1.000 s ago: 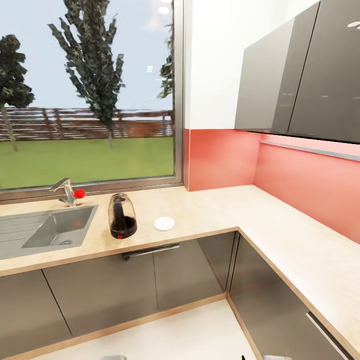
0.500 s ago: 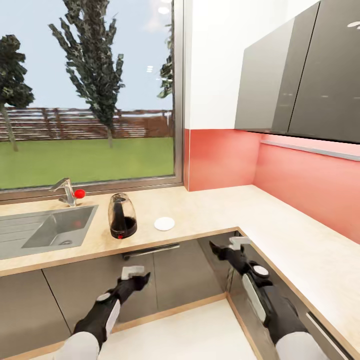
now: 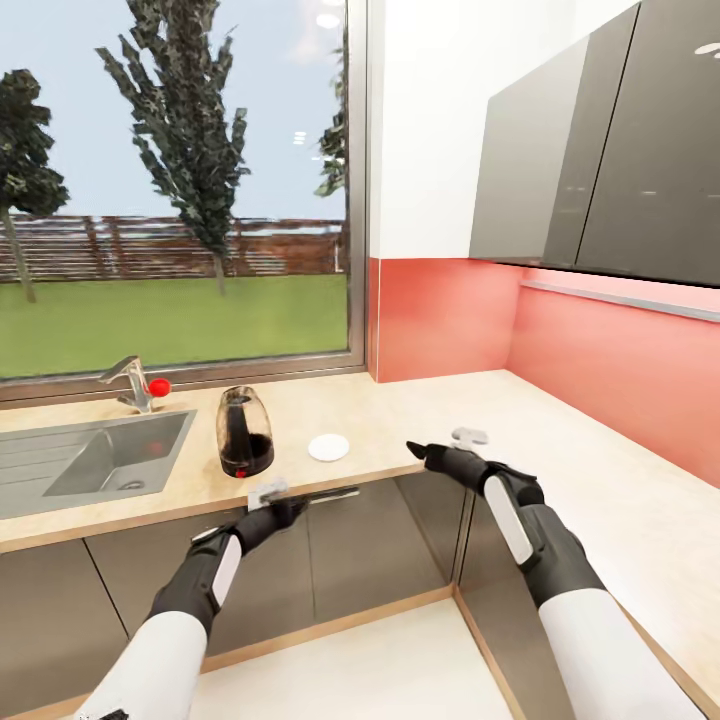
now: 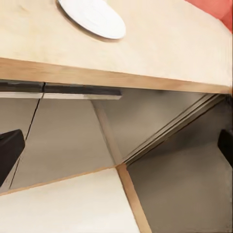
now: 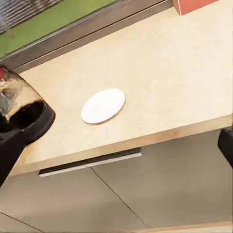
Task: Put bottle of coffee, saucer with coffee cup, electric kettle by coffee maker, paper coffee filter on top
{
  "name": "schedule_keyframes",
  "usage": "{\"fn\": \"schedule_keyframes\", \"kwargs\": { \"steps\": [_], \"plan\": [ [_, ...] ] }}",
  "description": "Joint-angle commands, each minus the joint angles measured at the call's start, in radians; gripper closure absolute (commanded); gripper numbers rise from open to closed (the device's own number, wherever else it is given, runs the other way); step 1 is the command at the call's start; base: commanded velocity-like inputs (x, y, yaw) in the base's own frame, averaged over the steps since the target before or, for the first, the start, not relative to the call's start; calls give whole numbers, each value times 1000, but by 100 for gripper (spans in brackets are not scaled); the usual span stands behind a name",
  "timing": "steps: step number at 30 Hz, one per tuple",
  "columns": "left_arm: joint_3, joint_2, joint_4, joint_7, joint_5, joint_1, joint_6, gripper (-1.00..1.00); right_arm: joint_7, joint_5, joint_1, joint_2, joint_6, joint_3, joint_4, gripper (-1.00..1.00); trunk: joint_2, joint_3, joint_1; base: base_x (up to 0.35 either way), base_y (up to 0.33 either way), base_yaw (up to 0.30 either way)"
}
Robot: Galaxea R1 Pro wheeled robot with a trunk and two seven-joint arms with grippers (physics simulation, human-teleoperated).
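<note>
Head view shows both arms raised in front of the lower cabinets. The left jaws sit just under the edge of the surface, and the right jaws are already over that edge. Both pairs stand wide open and hold nothing; in each wrist view the two dark fingertips are at opposite borders with only air between them.

The saucer lies flat on the surface, ahead of the right jaws and a little toward the left arm; from the left jaws it is above and beyond the edge. The kettle stands upright near the saucer, apart from it, on the sink side. In the right wrist view the saucer is nearly central between the fingertips, with the kettle by one of them. I judge that the arms are held up and open so as to be ready for a grasp, probably of the saucer. The bottle, filter, cup and coffee maker I cannot see.

Compared with half a second ago, both arms have come higher and more forward; a second ago they were hardly in the picture. The things have not moved.
</note>
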State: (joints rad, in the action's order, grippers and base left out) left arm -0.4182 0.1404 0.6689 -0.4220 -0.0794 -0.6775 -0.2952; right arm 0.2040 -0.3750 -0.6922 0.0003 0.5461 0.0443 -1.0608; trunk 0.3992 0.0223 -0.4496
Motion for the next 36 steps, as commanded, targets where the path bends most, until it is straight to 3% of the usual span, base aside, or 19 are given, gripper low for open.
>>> {"fn": "schedule_keyframes", "kwargs": {
  "steps": [1, 6, 9, 17, 36],
  "plan": [
    [-8, 2, 16, -10, 7, -7, -35, -100, 6, -28, -1, 0, 7, 1, 0, -100, 1, -1, 0, 0, 0, 0],
    [-6, 4, 92, -31, 56, -18, -166, -100, 14, -75, -1, -2, 25, 4, -3, -100, 1, -1, 0, 0, 0, 0],
    [9, 3, 117, -46, 69, -18, -197, -100, 15, -80, -1, -3, 48, 4, -4, -100, 1, -1, 0, 0, 0, 0],
    [31, 1, 146, -50, 73, -8, -209, -100, 15, -82, -1, -4, 59, 6, 1, -100, 1, -1, 0, 39, 0, 0],
    [32, 2, 140, -49, 74, -1, -210, -100, 15, -82, -1, -2, 63, 7, 0, -100, 1, -1, 0, 273, 0, 0]
  ]
}}
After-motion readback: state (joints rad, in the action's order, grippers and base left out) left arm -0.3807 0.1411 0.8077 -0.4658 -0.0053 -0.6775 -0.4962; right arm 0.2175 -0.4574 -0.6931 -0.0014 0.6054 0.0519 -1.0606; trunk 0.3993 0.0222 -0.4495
